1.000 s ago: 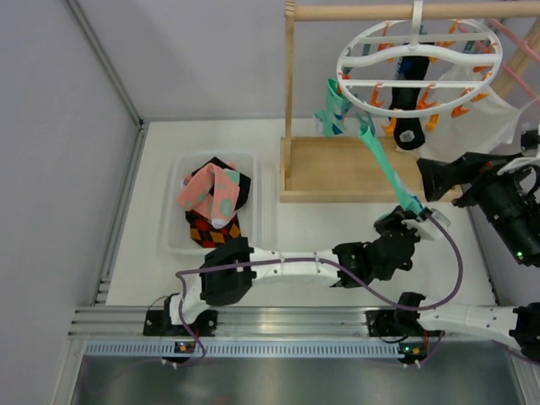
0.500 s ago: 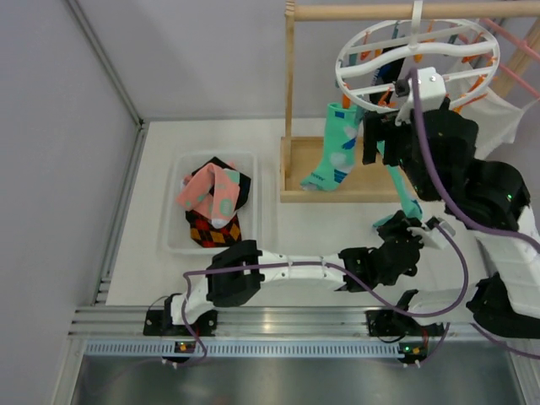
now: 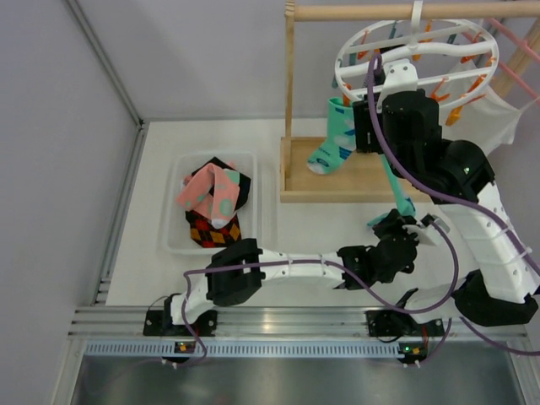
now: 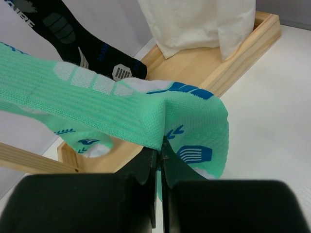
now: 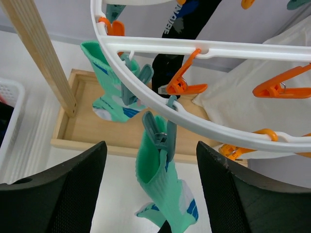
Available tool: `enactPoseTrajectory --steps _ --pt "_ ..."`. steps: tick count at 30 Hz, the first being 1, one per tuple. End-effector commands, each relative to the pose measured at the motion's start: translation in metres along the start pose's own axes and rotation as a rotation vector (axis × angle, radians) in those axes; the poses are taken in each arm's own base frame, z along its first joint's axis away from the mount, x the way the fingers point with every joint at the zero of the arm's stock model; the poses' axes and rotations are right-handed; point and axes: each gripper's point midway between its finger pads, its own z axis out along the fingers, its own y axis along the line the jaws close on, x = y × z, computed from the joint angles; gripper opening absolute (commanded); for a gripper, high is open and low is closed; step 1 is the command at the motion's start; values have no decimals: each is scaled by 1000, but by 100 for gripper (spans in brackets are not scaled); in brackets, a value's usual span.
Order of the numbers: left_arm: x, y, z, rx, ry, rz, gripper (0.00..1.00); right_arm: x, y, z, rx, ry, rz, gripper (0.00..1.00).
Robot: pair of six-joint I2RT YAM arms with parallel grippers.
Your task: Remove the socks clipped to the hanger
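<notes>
Left gripper [image 4: 159, 154]: jaws pressed together on a fold near the toe of the stretched sock. It sits low, just in front of the pale wooden rail stand [image 3: 290, 93].
Stretched sock [image 4: 97, 94]: mint-teal knit with blue marks and a white toe. It runs taut on a slant from the left gripper up to the hanger, its cuff pinched in a teal plastic peg [image 5: 158, 132].
Right gripper [image 5: 150, 145]: jaws wide apart, holding nothing. It is raised under the hanger's rim, with one finger on either side of the teal plastic peg and cuff, touching neither.
Hanger [image 5: 204, 47]: round white plastic ring with crossbars, hooked over the stand's top rail. Orange pegs [image 5: 182, 86] and teal ones dangle from it.
Other socks on hanger: mint-teal sock with white dots [image 3: 337, 135], pegged at the ring's left side. Black sock with white marks [image 5: 187, 22], pegged nearer the middle.
White cloth [image 4: 194, 24]: hangs down to the stand's tray base, beside the black sock with white marks.
Basket [image 3: 175, 211]: white plastic, on the white surface [image 3: 160, 169] left of the stand. It holds pink socks with teal dots [image 3: 207, 192] on top of a black sock with red-orange diamonds [image 3: 211, 230].
</notes>
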Motion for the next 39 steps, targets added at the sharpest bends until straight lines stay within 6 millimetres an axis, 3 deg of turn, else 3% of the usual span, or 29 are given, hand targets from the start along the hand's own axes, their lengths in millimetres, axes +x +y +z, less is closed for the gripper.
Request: enactPoseTrajectory --steps 1,9,16,29,33,36,39 --pt "-15 -3 -10 17 -36 -11 0 -4 0 14 62 -5 -13 71" --pt "-21 -1 -11 24 -47 -28 0 0 -2 29 144 -20 -30 57" --pt "-23 -1 -12 32 -52 -45 0 5 -7 38 232 -54 -38 56" --pt "-25 -2 -16 51 -60 -74 0 -2 -22 41 375 -115 -28 46" --pt "-24 -4 -17 62 -61 -87 0 -3 -23 41 387 -124 -25 36" --pt "-24 -3 -17 61 -60 -88 0 -4 -21 41 380 -126 -20 16" --pt "-18 -5 -18 67 -51 -94 0 -5 -15 43 336 -131 -1 14"
